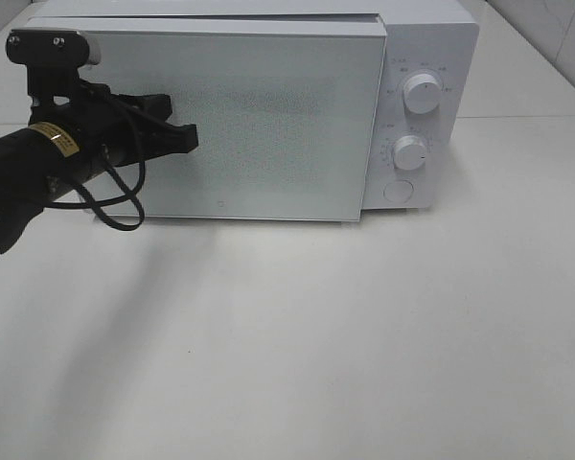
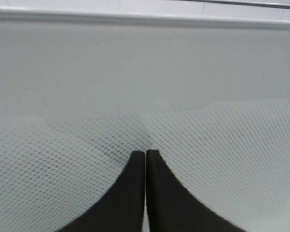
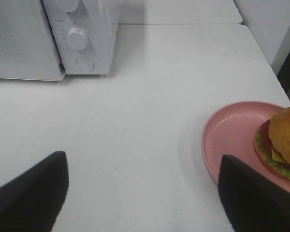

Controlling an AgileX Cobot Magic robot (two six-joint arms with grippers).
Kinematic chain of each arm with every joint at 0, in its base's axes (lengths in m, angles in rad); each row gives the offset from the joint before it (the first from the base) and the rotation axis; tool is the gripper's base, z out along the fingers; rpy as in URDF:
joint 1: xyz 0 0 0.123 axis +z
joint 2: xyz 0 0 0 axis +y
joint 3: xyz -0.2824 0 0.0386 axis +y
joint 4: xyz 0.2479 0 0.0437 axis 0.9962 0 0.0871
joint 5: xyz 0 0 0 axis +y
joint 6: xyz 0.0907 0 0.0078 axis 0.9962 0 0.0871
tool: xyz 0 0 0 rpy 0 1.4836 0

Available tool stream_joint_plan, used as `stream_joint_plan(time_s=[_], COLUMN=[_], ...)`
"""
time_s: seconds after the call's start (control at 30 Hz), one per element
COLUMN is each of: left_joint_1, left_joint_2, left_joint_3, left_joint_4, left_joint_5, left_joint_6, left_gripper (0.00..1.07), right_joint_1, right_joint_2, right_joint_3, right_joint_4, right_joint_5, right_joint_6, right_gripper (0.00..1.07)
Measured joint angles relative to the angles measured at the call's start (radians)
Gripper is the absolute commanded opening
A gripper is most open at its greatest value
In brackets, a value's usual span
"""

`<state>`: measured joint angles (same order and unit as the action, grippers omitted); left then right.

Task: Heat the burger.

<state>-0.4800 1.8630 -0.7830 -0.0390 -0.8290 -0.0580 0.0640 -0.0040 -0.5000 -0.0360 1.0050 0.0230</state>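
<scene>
With my left gripper pressed together at the microwave door, my right gripper hangs spread beside the burger.

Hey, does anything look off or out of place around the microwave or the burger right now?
Nothing spilled or damaged. One thing stands out: the microwave door is not flush with the body; it stands slightly proud near the knobs. The left gripper, shut, is at the door front. The burger sits off-centre on the pink plate.
</scene>
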Motion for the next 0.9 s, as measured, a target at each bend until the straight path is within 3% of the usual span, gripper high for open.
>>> stream_joint_plan(time_s=[0.47, 0.9], left_joint_1=[-0.100, -0.128], left_joint_2=[0.092, 0.074], left_joint_3=[-0.178, -0.240], left_joint_4=[-0.038, -0.043], left_joint_5=[0.039, 0.176], left_joint_6=[0.138, 0.148], left_gripper=[0.01, 0.01], right_joint_1=[0.000, 0.000], right_joint_2=[0.000, 0.000], right_joint_3=[0.000, 0.000], right_joint_4=[0.000, 0.000], right_joint_5=[0.000, 0.000], right_joint_6=[0.000, 0.000], right_gripper=[0.76, 0.76])
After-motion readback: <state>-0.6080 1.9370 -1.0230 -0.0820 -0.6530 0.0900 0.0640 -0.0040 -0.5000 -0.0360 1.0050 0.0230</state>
